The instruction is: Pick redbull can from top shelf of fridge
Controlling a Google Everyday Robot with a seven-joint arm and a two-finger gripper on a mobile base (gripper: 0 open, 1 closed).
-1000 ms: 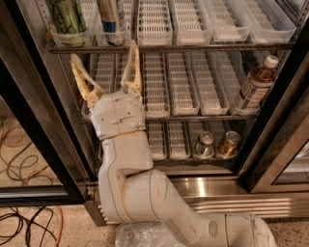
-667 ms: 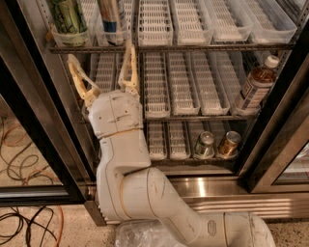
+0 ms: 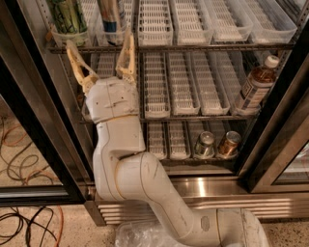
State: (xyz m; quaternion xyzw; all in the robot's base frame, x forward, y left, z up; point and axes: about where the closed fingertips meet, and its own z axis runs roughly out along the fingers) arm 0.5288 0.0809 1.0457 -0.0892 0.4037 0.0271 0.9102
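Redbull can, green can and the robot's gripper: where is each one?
redbull can (image 3: 110, 20): camera view, on its blue and silver side.
green-patterned can (image 3: 67, 14): camera view, on its green side.
gripper (image 3: 99, 40): camera view, midway between its open fingertips, just below both cans.

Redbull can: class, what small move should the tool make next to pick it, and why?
Probably raise the tool a little and ease it forward. Its fingers are open, tips only at the front edge of the top shelf, below the redbull can, which stands above the gap between them.
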